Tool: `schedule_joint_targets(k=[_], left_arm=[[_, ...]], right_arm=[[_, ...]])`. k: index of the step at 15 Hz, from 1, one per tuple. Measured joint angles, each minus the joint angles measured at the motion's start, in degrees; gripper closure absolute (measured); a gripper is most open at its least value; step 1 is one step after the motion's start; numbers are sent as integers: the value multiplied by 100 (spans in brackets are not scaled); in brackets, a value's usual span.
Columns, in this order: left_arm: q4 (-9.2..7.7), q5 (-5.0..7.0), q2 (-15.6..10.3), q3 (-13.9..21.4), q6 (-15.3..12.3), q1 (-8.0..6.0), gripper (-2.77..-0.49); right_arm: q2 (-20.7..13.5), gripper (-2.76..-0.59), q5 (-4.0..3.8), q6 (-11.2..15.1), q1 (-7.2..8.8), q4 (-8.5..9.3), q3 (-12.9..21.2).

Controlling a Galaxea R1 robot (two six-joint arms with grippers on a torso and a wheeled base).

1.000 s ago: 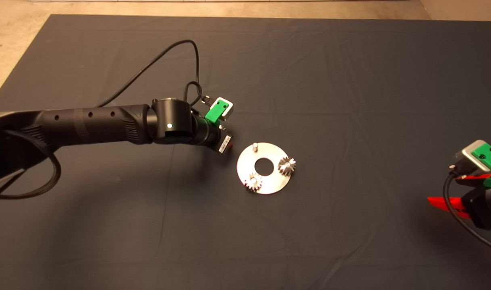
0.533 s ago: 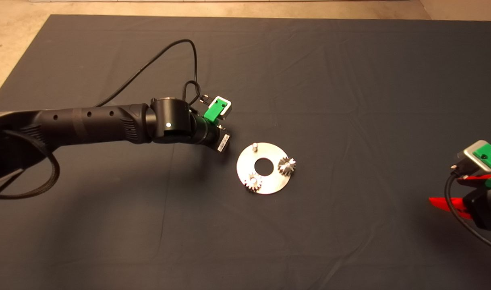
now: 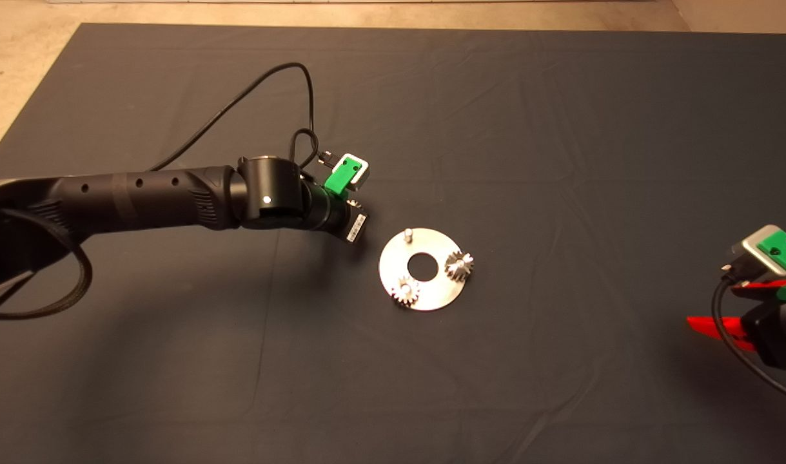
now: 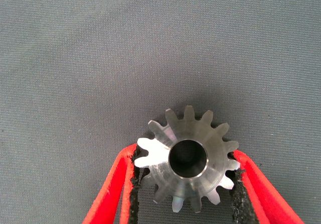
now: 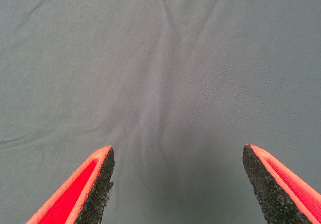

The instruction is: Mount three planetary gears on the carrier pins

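Left gripper (image 4: 186, 174) clamping third planetary gear (image 4: 187, 157), no markings

Shiny steel gear (image 4: 188, 158), dark mat (image 3: 560, 129)

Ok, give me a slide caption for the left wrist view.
Left gripper clamps a steel planetary gear above the dark mat.

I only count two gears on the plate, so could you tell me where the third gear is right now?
The third gear is clamped between the left gripper's pads, above bare mat just left of the plate in the head view, near its one bare pin.
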Motion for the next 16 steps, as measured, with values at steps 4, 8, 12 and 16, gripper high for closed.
schedule_joint_targets(k=[4,8,12,16], left_arm=[[-17,-195,-11,-2,0,5,-86],[-20,-193,-11,11,-7,5,-73],[-20,-179,-24,116,-16,2,-68],[-37,-162,-221,556,-20,-71,-61]], right_arm=[[2,-189,0,0,0,6,0],[2,-189,0,0,0,8,0],[2,-189,-5,0,0,9,0],[2,-189,-10,0,0,9,0]])
